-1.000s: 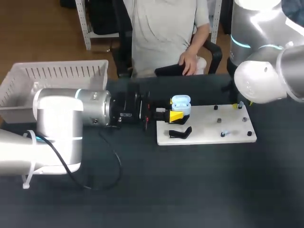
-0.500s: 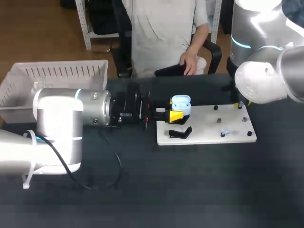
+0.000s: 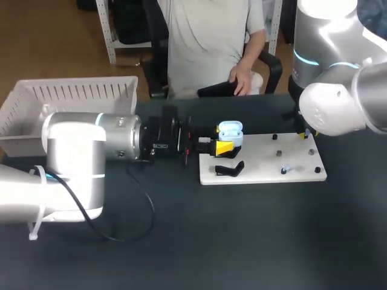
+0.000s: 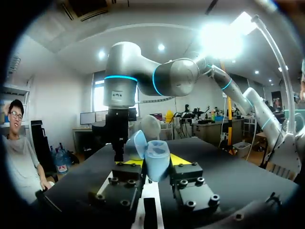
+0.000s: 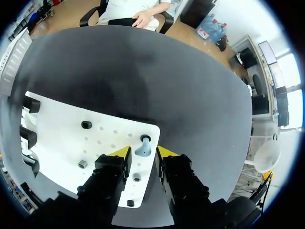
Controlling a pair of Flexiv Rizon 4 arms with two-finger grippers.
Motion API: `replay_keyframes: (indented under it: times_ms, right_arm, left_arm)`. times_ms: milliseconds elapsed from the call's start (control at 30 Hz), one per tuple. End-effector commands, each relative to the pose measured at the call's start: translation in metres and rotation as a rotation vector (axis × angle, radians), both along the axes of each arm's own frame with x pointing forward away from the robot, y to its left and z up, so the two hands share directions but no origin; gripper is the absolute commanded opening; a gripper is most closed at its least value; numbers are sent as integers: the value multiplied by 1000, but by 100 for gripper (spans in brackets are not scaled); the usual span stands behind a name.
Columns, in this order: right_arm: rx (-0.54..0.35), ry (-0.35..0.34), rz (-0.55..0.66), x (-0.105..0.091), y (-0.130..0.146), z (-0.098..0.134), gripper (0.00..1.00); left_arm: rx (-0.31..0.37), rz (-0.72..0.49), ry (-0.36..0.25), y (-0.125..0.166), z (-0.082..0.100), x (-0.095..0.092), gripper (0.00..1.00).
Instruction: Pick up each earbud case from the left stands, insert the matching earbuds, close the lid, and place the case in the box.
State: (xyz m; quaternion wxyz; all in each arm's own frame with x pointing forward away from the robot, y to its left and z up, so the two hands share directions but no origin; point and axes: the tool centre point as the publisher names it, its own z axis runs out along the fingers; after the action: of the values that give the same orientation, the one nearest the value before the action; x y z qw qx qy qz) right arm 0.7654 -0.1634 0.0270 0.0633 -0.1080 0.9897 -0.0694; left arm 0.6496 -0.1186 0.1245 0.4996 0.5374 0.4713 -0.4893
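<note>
Holding the pale blue, rounded plastic earbud case [image 3: 230, 130] with its lid up, clamped from both sides in the left end effector [image 4: 151, 166], just over the left edge of the flat white peg board [image 3: 293, 163] and near the black curved stand [image 3: 230, 169]. Hovering over the board's far right corner with the right end effector [image 5: 142, 153], fingers set narrowly apart on either side of a small grey-blue earbud [image 5: 143, 145] on its peg, not yet touching it by the look of things. Likely to nudge the earbud off its peg and onto the dark counter [image 3: 242, 229] if closed off-centre or lowered crooked. Could also pinch too shallowly and drop it on the way across. Might miss the case's socket if carried in twisted, or knock the open lid. Far from placing anything in the white slatted plastic box [image 3: 72, 96] yet.
</note>
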Motion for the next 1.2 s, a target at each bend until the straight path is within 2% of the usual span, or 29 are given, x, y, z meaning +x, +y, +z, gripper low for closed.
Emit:
replay_keyframes:
  times_ms: [33, 100, 200, 300, 467, 767, 1000, 1200]
  right_arm:
    - [0, -5, 2, 0, 0, -2, 29]
    - [1, -4, 4, 0, 1, -2, 26]
    - [0, -2, 6, 2, 1, -4, 18]
    - [-2, 0, 7, 2, 0, -4, 0]
    - [-7, -2, 8, 1, 2, -3, 0]
    - [-23, -25, -5, -12, 8, 21, 0]
    - [-25, -37, -30, -37, 20, 44, 0]
    - [5, -23, -72, -66, 37, 75, 0]
  left_arm:
    - [-2, 11, -4, -1, 0, -2, 0]
    - [-2, 11, -4, -1, 0, -2, 0]
    - [-2, 11, -4, -1, 0, -2, 0]
    - [-2, 11, -4, -1, 0, -2, 0]
    - [-2, 11, -4, -1, 0, -2, 0]
    - [-2, 11, -4, -1, 0, -2, 0]
    - [-2, 11, -4, -1, 0, -2, 0]
    - [-2, 11, -4, -1, 0, -2, 0]
